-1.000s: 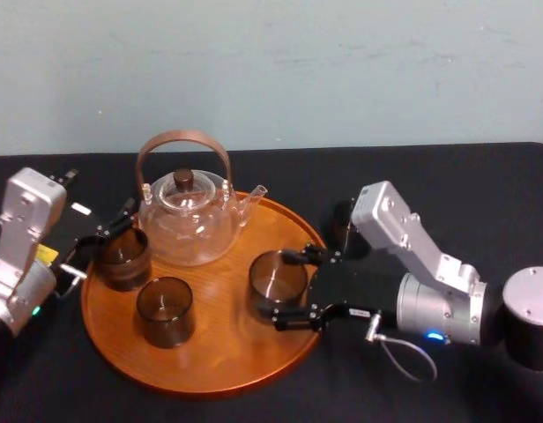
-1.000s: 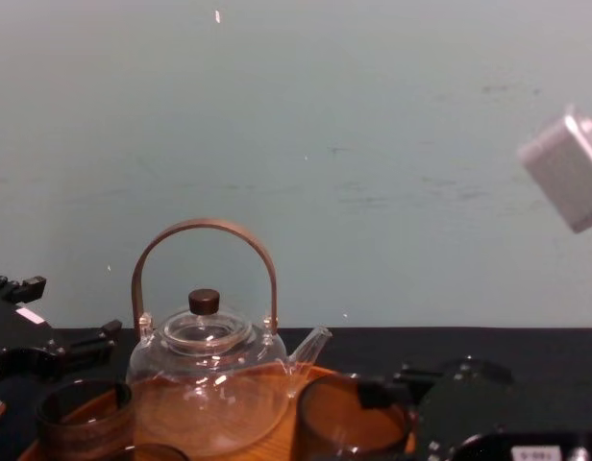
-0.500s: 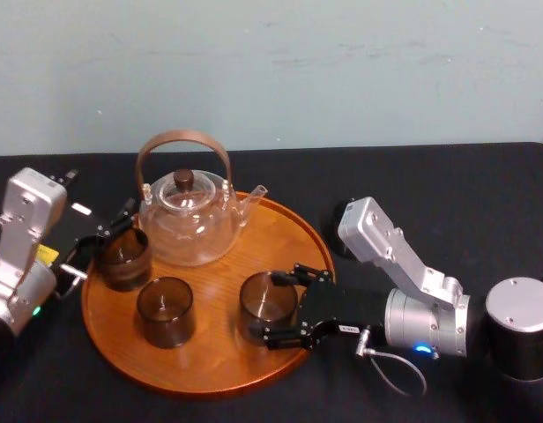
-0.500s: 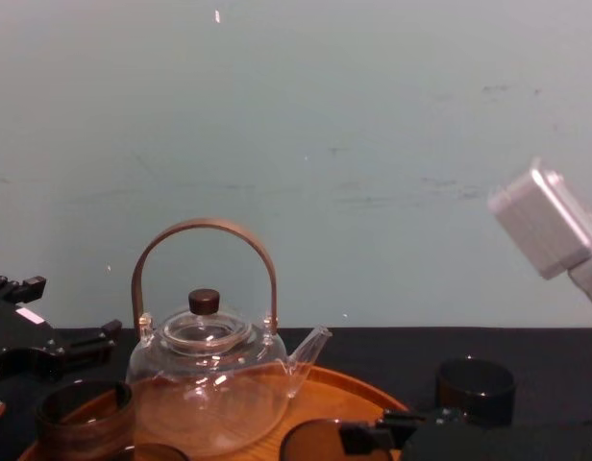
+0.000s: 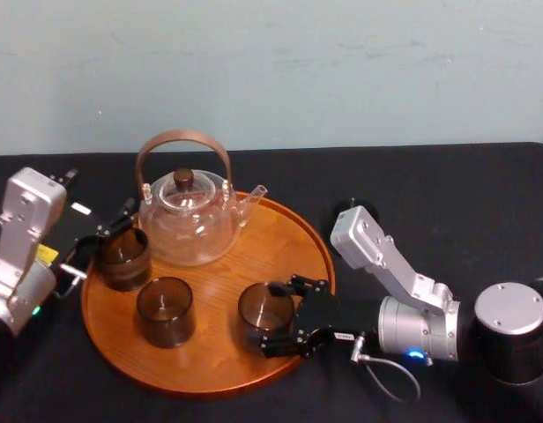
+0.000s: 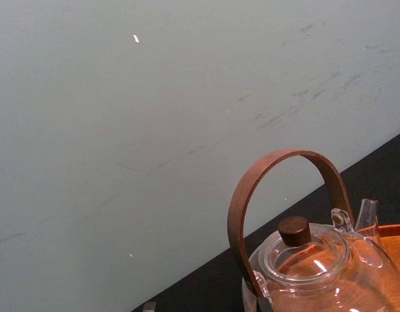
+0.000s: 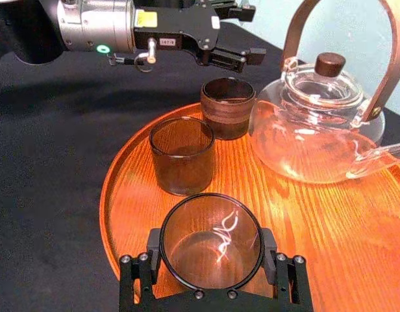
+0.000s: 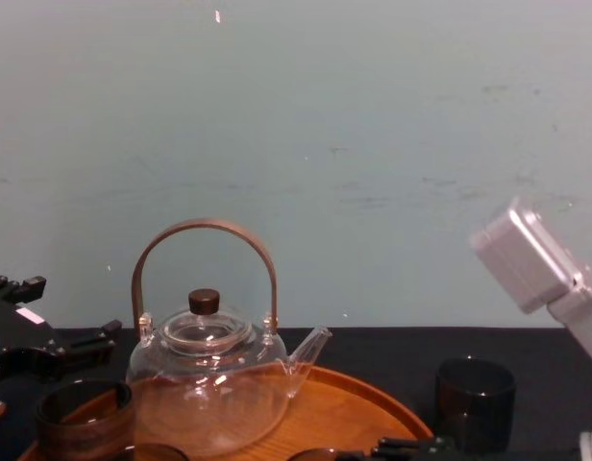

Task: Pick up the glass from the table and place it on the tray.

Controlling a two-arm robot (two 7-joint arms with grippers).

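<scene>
- The right pincer (image 5: 264,314) is holding the glass (image 5: 264,308), with one finger on each side of it.
- The glass is upright and sits low over the tray (image 5: 210,374), at the front right part near the rim.
- I cannot tell if the bottom of the glass is touching the wood or is just above it.
- So I think the job is nearly done: the glass is off the table (image 5: 448,203) and over the tray.
- What is left, I think, is to set it right down, open the fingers and pull the arm back.
- A brown cup (image 5: 164,310) stands on the tray near the glass, on its left. There is a gap between them.
- A dark cup (image 5: 123,257) stands farther back at the left edge of the tray.
- The teapot (image 5: 185,220) stands at the back of the tray, well apart from the glass.
- Nothing seems to block the spot, but pulling back carelessly could knock the glass.
- The left pincer (image 7: 245,32) is wide and holds nothing. It waits just beside the dark cup.
- A black cup (image 8: 474,399) stands on the table to the right of the tray, behind the right arm.
</scene>
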